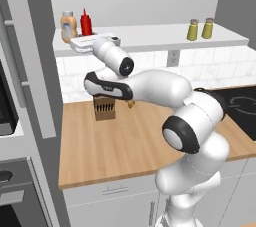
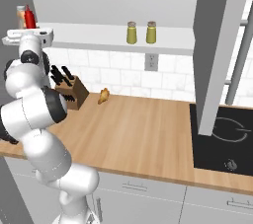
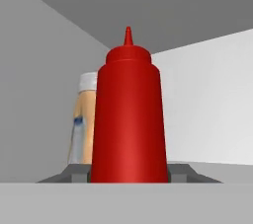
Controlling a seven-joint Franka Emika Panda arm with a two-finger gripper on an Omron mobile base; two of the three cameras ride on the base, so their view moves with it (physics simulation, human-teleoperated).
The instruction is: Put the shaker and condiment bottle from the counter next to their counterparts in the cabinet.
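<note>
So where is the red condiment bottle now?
The condiment bottle stands upright at the left end of the cabinet, right beside the orange sauce bottle; in the hand view it sits between the fingers.

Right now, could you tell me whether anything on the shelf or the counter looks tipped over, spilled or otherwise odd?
Nothing stands out. The red bottle stands upright on the shelf beside the orange bottle, and both shakers are upright further along. On the counter, the knife block and a small tan lump sit undisturbed; no spills.
</note>
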